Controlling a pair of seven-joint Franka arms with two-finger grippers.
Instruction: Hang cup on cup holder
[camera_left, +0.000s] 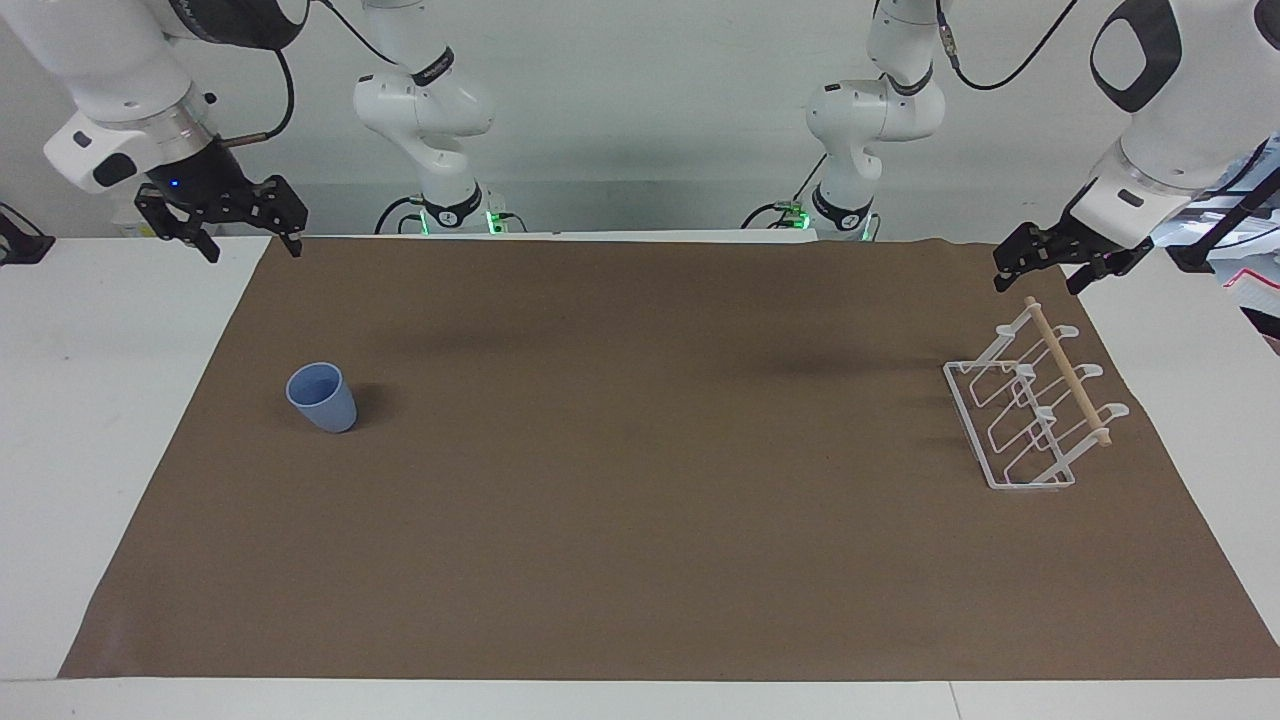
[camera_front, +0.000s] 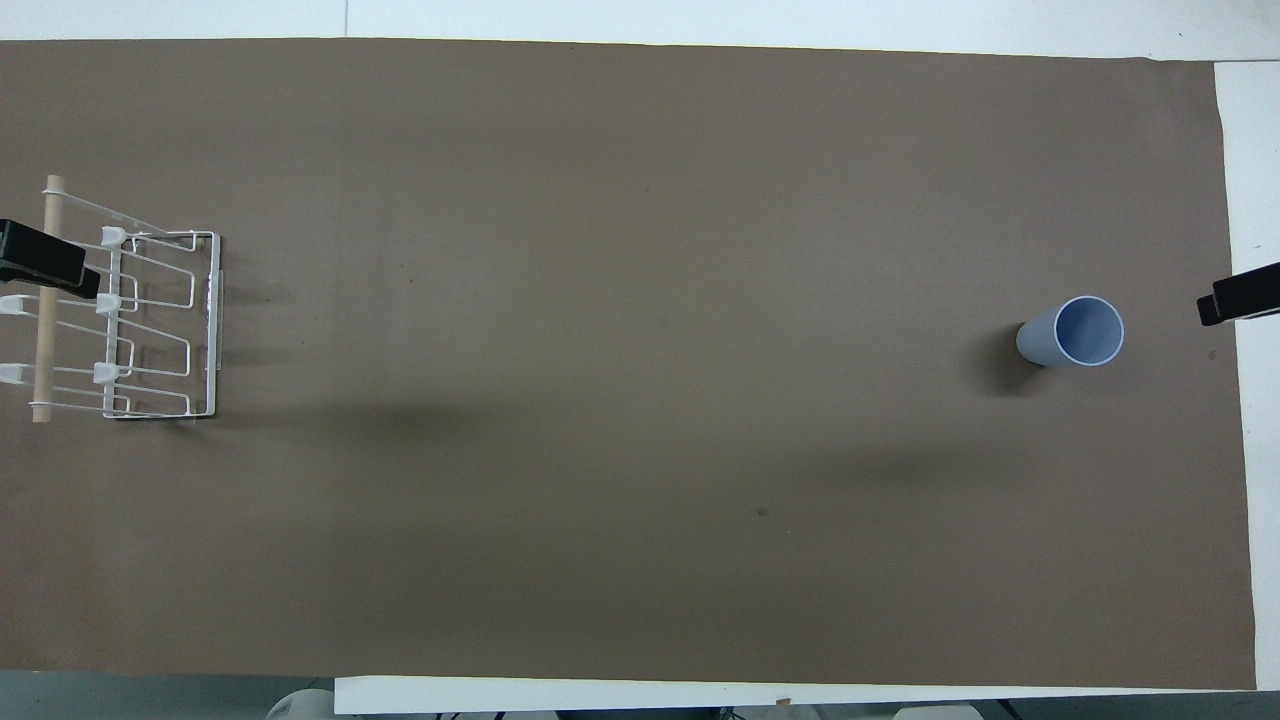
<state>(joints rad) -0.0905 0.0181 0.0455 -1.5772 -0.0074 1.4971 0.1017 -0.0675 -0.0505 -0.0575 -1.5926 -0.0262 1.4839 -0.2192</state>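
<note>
Your two arms hang raised at the table's ends, both grippers with fingers spread and empty — nothing yet touched. The cup (camera_left: 322, 396), a small light-blue matte tumbler without a handle, stands upright and mouth-up on the brown paper sheet (camera_left: 640, 520) covering the surface, toward the right arm's end. Your right gripper (camera_left: 238, 228) hovers over that sheet's edge at the same end, so the cup lies forward of it and below; it looks the clear choice for the pick. Well apart, at the left arm's end, sits the cup holder (camera_left: 1030, 410) — a white wire rack with a rectangular base frame, slanted looped prongs and a pale wooden dowel (camera_left: 1068, 372), its long axis running away from the robots. Your left gripper (camera_left: 1055, 266) waits well above the dowel's middle.
</note>
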